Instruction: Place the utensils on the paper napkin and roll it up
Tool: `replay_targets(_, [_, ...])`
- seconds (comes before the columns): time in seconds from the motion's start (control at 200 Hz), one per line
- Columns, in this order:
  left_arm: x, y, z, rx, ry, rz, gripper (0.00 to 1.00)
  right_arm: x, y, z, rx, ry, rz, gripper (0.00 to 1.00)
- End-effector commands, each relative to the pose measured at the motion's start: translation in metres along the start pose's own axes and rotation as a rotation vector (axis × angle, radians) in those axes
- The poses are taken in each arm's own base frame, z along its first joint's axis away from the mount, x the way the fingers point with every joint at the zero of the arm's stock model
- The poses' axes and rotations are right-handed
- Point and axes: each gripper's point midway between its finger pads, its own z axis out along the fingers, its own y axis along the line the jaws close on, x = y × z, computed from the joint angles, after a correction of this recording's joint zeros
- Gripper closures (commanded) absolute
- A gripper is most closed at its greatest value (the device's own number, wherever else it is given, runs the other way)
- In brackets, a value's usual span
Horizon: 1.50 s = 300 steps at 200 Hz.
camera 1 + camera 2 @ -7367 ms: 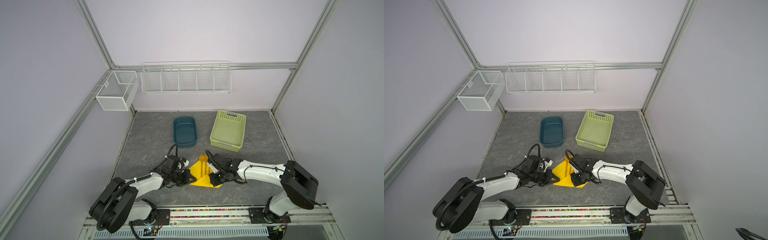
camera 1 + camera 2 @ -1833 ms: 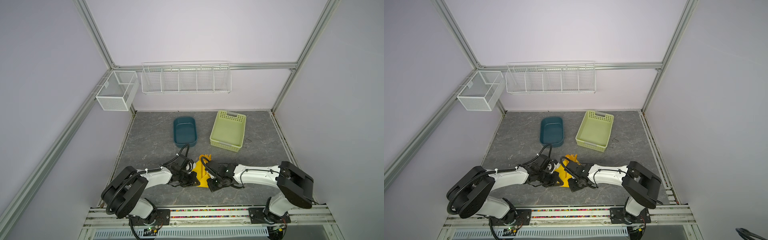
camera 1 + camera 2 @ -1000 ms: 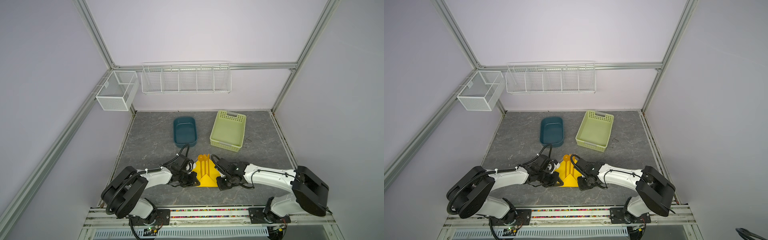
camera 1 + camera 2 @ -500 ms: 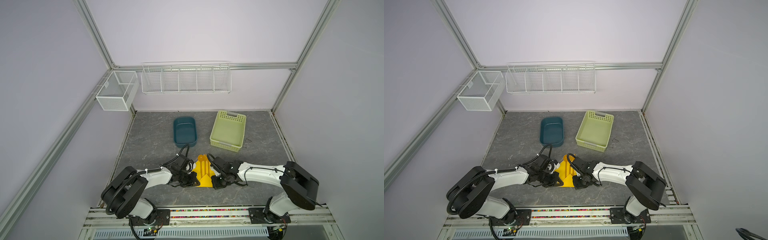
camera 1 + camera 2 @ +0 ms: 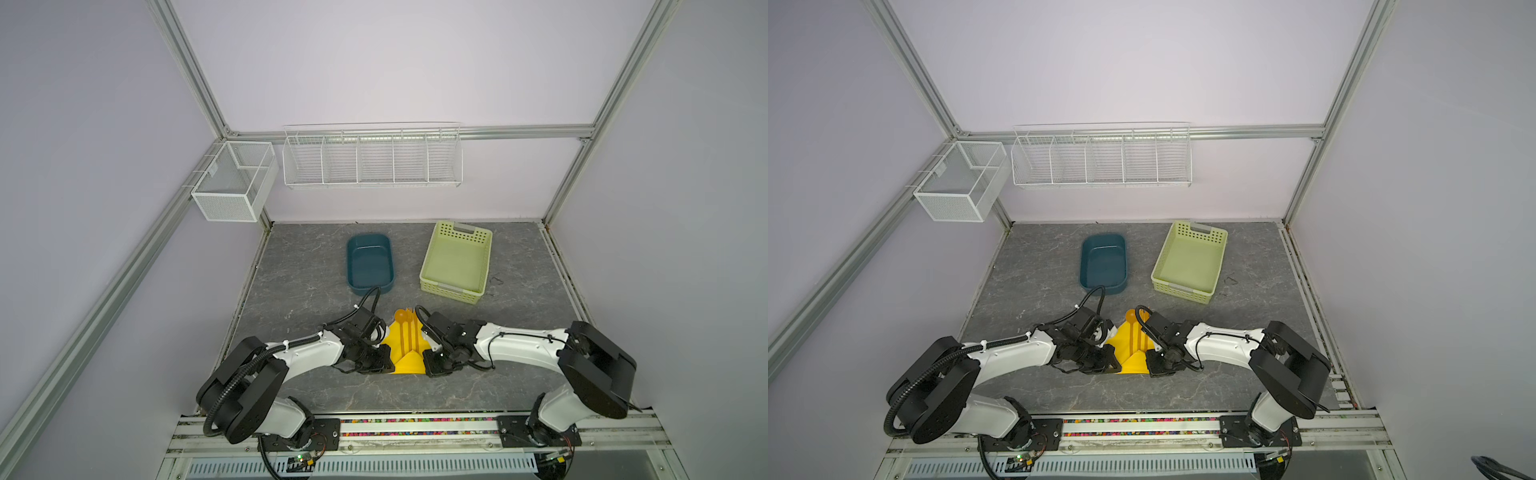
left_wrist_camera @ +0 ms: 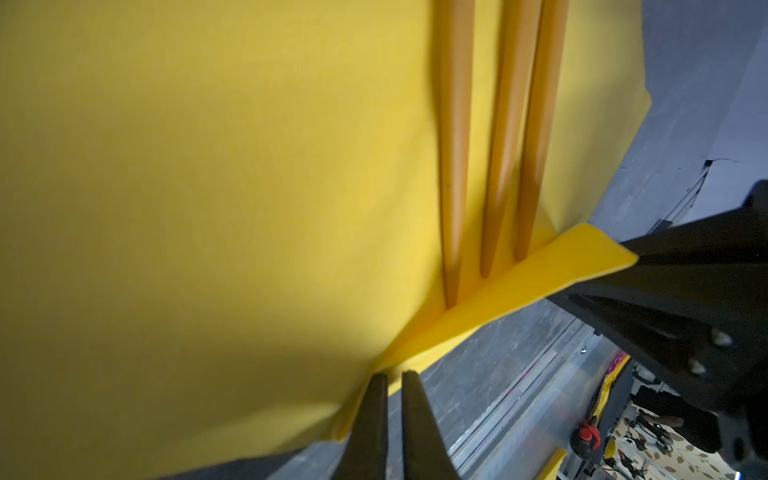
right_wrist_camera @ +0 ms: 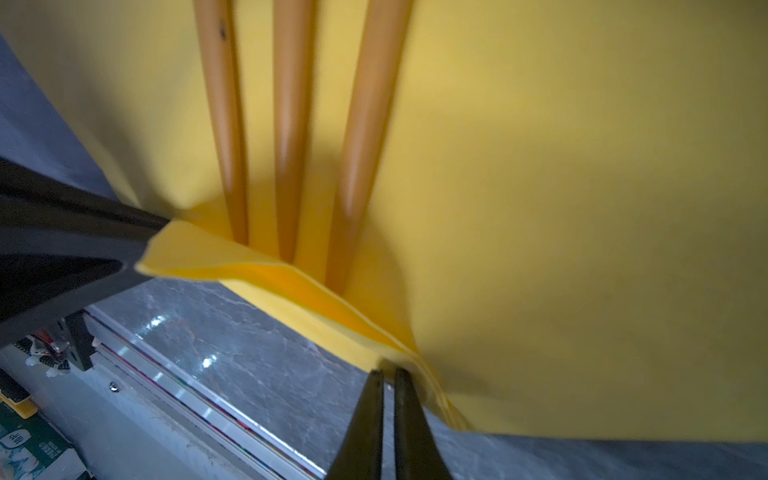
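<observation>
Closed to a slit: left gripper (image 6: 392,376), right gripper (image 7: 386,372). Touching folded edge of bright yellow paper napkin (image 6: 208,166); pinch unclear.

Surface: grey marbled tabletop (image 5: 299,266).
Back: teal tub (image 5: 368,286) and green basket (image 5: 452,287), apart.
Front: yellow napkin (image 5: 392,345), near edge folded over.
</observation>
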Motion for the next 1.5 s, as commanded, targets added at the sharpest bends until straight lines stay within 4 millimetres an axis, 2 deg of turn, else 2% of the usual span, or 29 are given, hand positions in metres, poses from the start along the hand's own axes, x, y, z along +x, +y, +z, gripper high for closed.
replay_targets(0.0, [0.012, 0.034, -0.004, -0.171, 0.024, -0.025, 0.89, 0.014, -0.033, 0.018, 0.113, 0.051, 0.053, 0.88])
replay_targets(0.185, [0.004, 0.047, -0.015, -0.276, -0.025, -0.045, 0.89, 0.017, -0.034, 0.020, 0.109, 0.061, 0.055, 0.88])
replay_targets(0.335, [-0.007, 0.042, -0.028, -0.296, -0.081, -0.035, 0.87, 0.016, -0.031, 0.020, 0.092, 0.063, 0.052, 0.88])
replay_targets(0.435, [-0.019, 0.020, -0.037, -0.226, -0.136, 0.028, 0.87, 0.014, -0.025, 0.018, 0.067, 0.056, 0.046, 0.88])
replay_targets(0.635, [-0.036, -0.049, -0.053, 0.038, -0.205, 0.163, 0.86, 0.006, -0.012, 0.003, 0.027, 0.013, 0.030, 0.86])
replay_targets(0.775, [-0.037, -0.076, -0.041, 0.135, -0.164, 0.185, 0.87, -0.001, -0.003, -0.011, 0.002, -0.025, 0.026, 0.81])
replay_targets(0.93, [-0.030, -0.099, -0.014, 0.170, -0.098, 0.239, 0.88, -0.005, 0.000, -0.020, -0.006, -0.051, 0.028, 0.80])
replay_targets(1.01, [-0.030, -0.101, 0.001, 0.149, -0.072, 0.234, 0.89, -0.006, 0.002, -0.023, -0.014, -0.060, 0.030, 0.79])
replay_targets(1.085, [-0.033, -0.093, 0.013, 0.109, -0.065, 0.205, 0.91, -0.008, 0.003, -0.028, -0.023, -0.070, 0.035, 0.79])
replay_targets(1.235, [-0.039, -0.082, 0.024, 0.064, -0.071, 0.173, 0.92, -0.010, -0.004, -0.041, -0.025, -0.106, 0.053, 0.78])
replay_targets(1.495, [-0.041, -0.073, 0.027, 0.019, -0.073, 0.157, 0.92, -0.019, -0.045, -0.057, -0.067, -0.146, 0.183, 0.64])
